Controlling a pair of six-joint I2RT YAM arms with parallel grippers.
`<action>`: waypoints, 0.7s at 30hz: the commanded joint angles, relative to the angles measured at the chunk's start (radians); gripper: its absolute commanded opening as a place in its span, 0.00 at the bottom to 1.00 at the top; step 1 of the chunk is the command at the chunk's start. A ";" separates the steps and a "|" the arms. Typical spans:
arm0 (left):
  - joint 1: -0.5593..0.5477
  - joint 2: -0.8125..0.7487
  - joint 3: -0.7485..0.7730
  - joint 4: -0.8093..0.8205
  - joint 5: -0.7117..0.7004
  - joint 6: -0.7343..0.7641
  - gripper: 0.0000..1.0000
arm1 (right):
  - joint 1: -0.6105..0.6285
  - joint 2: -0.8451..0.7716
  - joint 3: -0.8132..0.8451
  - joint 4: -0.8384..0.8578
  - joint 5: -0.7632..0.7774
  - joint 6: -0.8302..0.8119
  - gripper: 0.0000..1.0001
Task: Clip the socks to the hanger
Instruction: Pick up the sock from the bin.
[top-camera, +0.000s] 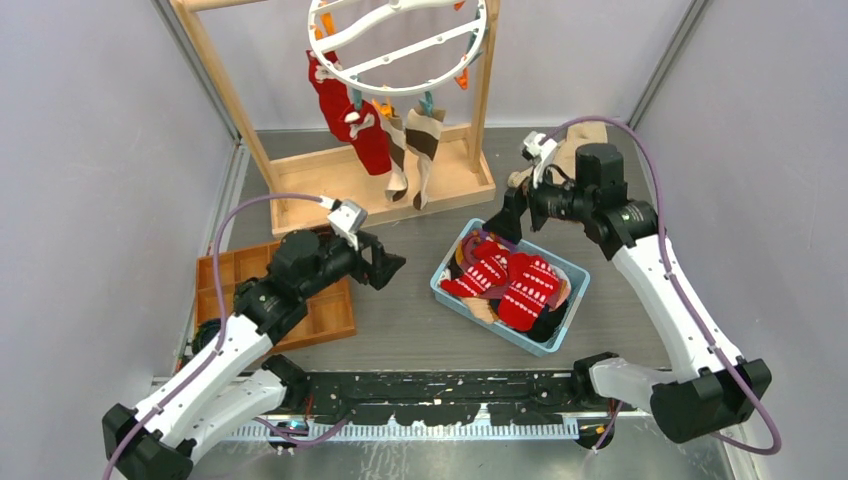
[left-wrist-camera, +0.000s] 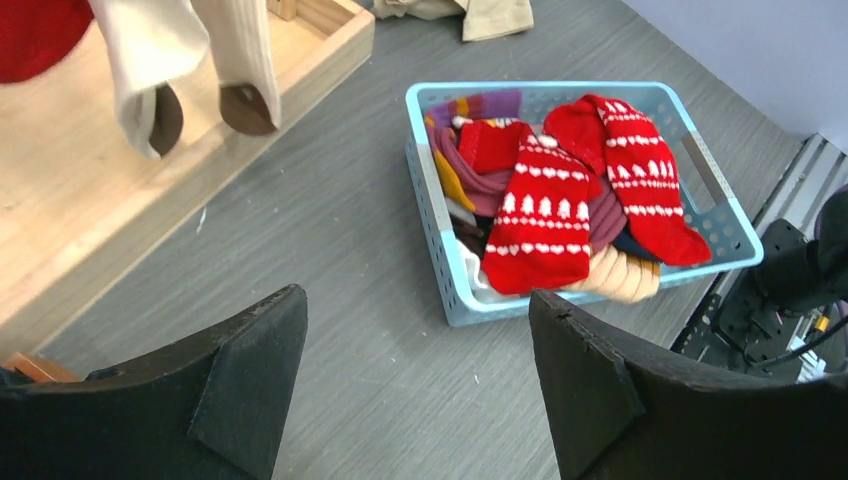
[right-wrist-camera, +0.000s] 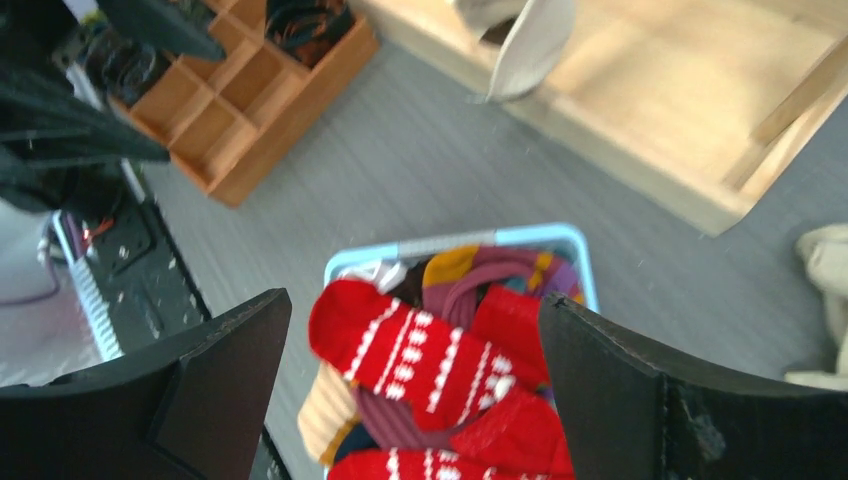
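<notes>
The left gripper (left-wrist-camera: 415, 293) hangs over bare table with its jaws spread wide and nothing between them, at about 9 o'clock from the basket (left-wrist-camera: 560, 88) in the top view. The right gripper (right-wrist-camera: 412, 298) hovers over the basket's 12 o'clock corner, its jaws also wide apart and empty, pointing mostly sideways and only slightly down.

The loose socks (top-camera: 510, 280) lie heaped in that light blue perforated basket, at about 4 o'clock from the middle of the top view. Two red ones with white hearts and tree shapes lie on top. Under them show purple, orange, dark and ribbed cream fabric, and one red toe droops over the rim.

The hanger (top-camera: 400, 45), a white ring with curved crossbars and orange and teal clips, hangs at 12 o'clock. A red sock (top-camera: 350, 115) with white markings dangles from its 7 o'clock side. Just beside it, toward 5 o'clock, hang the tan-and-brown socks (top-camera: 410, 150), their toes just above the base board.

The ring hangs inside a wooden frame (top-camera: 230, 100) whose flat base rests on the grey table (top-camera: 400, 320). A brown compartment tray (top-camera: 320, 310) sits at 8 o'clock, partly under the left arm. A crumpled beige cloth (top-camera: 580, 140) lies at 2 o'clock, behind the right arm.
</notes>
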 joint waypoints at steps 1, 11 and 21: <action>0.004 -0.115 -0.069 0.164 -0.009 -0.042 0.82 | -0.004 -0.091 -0.083 -0.112 -0.055 -0.075 1.00; 0.004 -0.306 -0.190 0.149 -0.058 -0.132 0.81 | -0.006 -0.259 -0.274 -0.119 -0.045 -0.036 1.00; 0.005 -0.301 -0.232 0.156 -0.143 -0.322 0.83 | -0.023 -0.289 -0.345 -0.059 0.055 0.140 0.95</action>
